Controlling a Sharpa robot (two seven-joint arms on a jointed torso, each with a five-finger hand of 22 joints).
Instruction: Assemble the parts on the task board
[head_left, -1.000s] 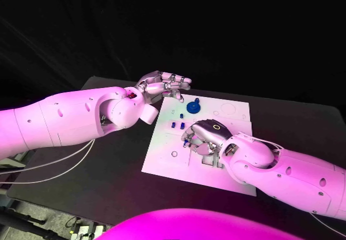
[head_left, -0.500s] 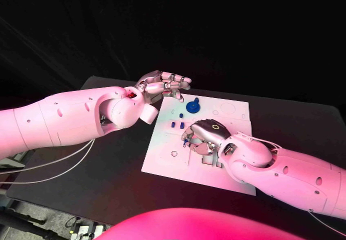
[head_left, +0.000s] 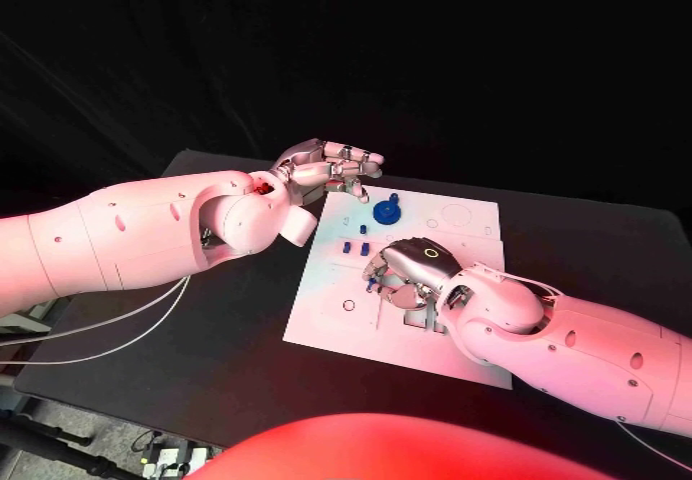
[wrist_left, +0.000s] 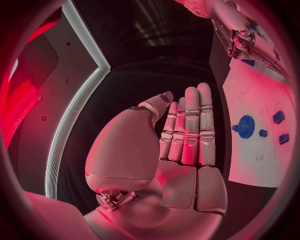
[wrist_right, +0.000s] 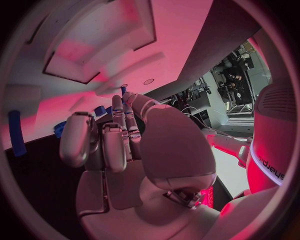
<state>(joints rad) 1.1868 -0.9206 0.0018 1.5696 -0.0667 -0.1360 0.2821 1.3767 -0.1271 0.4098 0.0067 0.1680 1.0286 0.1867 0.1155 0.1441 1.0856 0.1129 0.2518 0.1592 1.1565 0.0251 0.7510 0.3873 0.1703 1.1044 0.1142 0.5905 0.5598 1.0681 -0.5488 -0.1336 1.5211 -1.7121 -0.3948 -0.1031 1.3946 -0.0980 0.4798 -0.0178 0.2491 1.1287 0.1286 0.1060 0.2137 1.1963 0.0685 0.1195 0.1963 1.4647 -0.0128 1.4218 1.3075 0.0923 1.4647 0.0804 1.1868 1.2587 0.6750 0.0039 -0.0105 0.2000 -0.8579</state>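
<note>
Nothing has shifted over the last second: the right hand (head_left: 411, 268) stays curled over the task board (head_left: 459, 222), its hold untellable, near small blue parts (head_left: 356, 248), while the left hand (head_left: 326, 166) still hovers empty, fingers straight, beside the round blue part (head_left: 388, 212).

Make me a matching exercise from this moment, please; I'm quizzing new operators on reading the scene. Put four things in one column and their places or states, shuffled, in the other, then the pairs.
Things:
1. left hand
2. right hand
3. round blue part
4. task board

Places or states:
A. white plate lying flat on the black table
B. held above the board's far edge, fingers straight and together, holding nothing
C. down over the middle of the board, fingers curled toward it
D. stands on the board near its far edge

Pairs: 1-B, 2-C, 3-D, 4-A
</note>
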